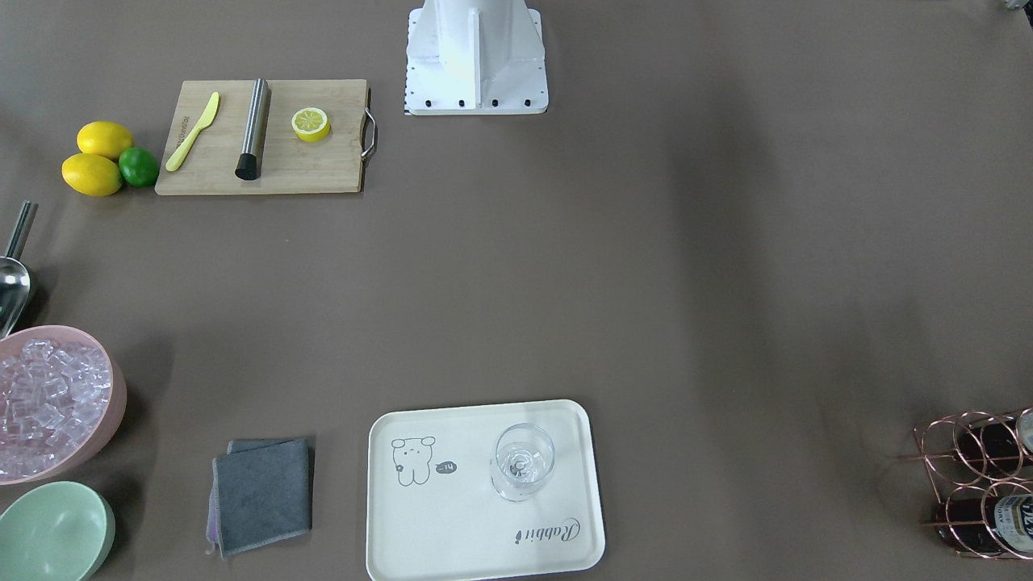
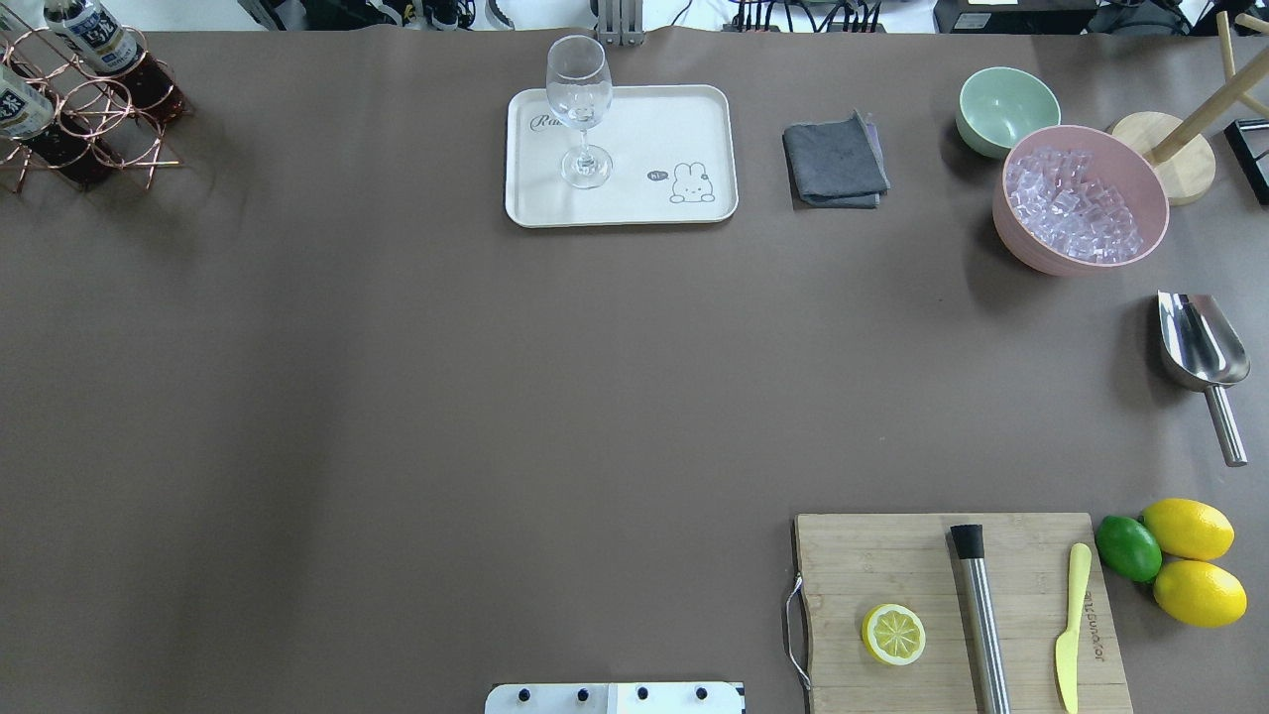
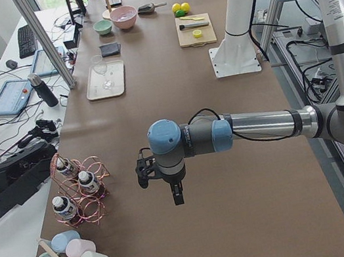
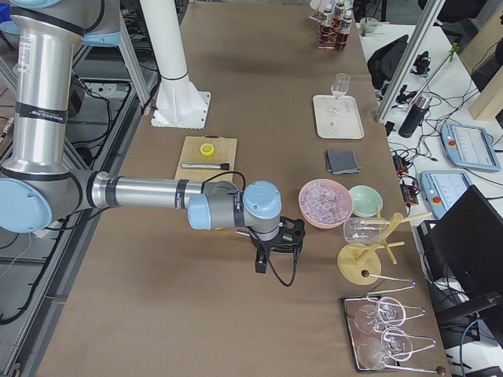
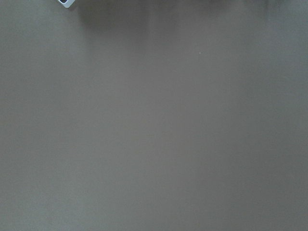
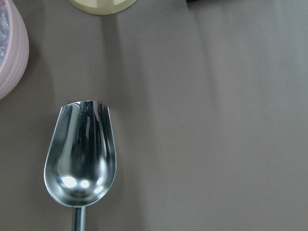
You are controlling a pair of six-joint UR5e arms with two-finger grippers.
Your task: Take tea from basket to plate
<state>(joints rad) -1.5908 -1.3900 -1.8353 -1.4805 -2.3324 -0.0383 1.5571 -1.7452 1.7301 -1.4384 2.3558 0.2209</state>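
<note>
The matte surface (image 2: 397,397) is a dull grey-brown. The wire bottle basket (image 2: 109,99) gleams copper-rose; the three small clear plastic tea bottles (image 2: 104,45) in it hold dark reddish-brown drink under white caps, their pale labels printed in dark blue. The rectangular plate (image 2: 634,119) is cream-white, with a grey cartoon animal and grey "Rabbit" script. The folded cloth (image 2: 835,159) is charcoal grey with a lilac edge. One round bowl (image 2: 1001,104) is mint green, the other round bowl (image 2: 1008,226) pink. The bamboo cutting board (image 2: 872,565) is pale tan with fine grain. On it lie a yellow lemon half (image 2: 893,634), a pale yellow knife (image 2: 1071,625) and a silver steel rod (image 2: 980,615) with a black tip.
</note>
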